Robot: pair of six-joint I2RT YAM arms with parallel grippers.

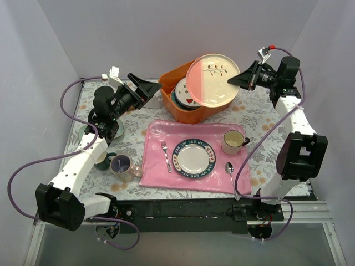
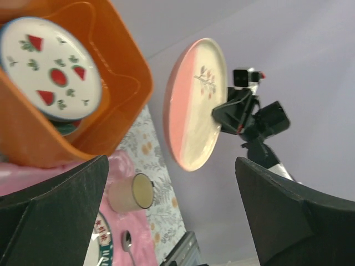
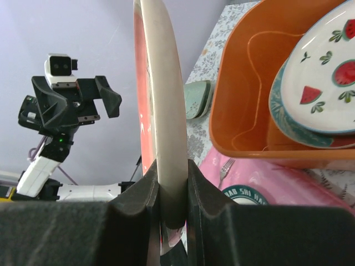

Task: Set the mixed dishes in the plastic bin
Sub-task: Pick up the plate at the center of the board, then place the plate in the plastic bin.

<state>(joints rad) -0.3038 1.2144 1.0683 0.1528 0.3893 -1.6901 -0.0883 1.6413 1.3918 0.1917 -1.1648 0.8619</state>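
Note:
My right gripper (image 1: 242,79) (image 3: 173,188) is shut on the rim of a pinkish plate (image 1: 212,79) (image 3: 161,83) (image 2: 194,105), held on edge above the right end of the orange plastic bin (image 1: 176,111) (image 3: 244,83) (image 2: 119,66). In the bin lies a white plate with red fruit marks (image 1: 186,95) (image 2: 50,69) (image 3: 321,77) on top of a teal plate (image 3: 280,108). My left gripper (image 1: 147,88) (image 2: 172,221) hangs open and empty just left of the bin. A lavender-lined mug (image 1: 121,164) and a dark green mug (image 1: 102,162) stand by the left arm. A pale mint plate (image 3: 198,98) lies beyond.
On a pink mat (image 1: 155,166) sit a white plate with a dark lettered rim (image 1: 192,158), a fork (image 1: 165,155), a spoon (image 1: 230,169) and a cream mug with a dark handle (image 1: 233,141). Walls close in the table on three sides.

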